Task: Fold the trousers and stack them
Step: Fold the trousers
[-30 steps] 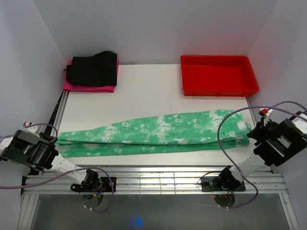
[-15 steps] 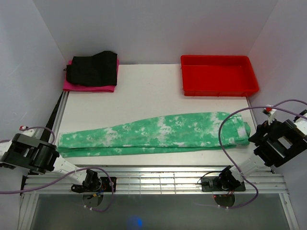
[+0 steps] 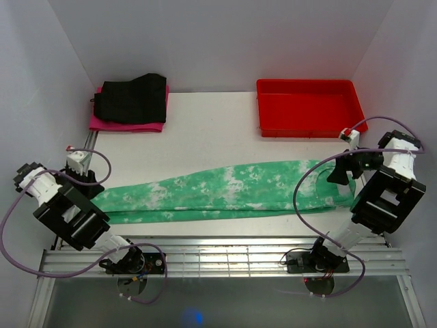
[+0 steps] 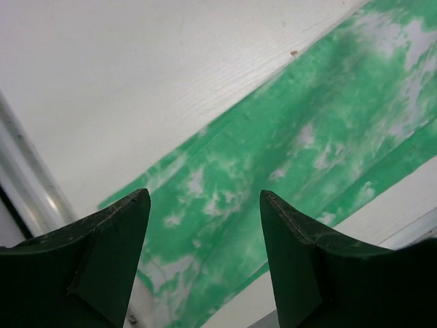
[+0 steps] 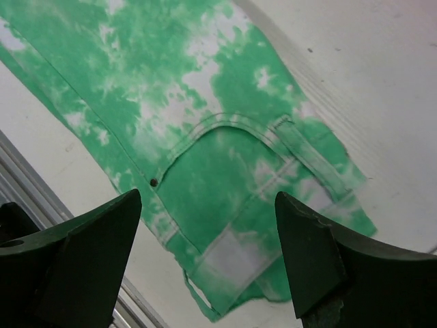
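The left claw [image 4: 203, 198] and right claw [image 5: 206, 198] are hovering open over the ends of the long green tie-dye fabric trousers [image 3: 225, 191]. Pinching only one layer is probably risking the doubled legs sliding apart.

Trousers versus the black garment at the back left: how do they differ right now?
The trousers are green with white blotches; the black garment is plain. The trousers lie stretched long across the near table; the black garment is folded compact at the far left corner. The trousers rest on the table itself; the black garment sits on a pink garment. Both are soft fabric.
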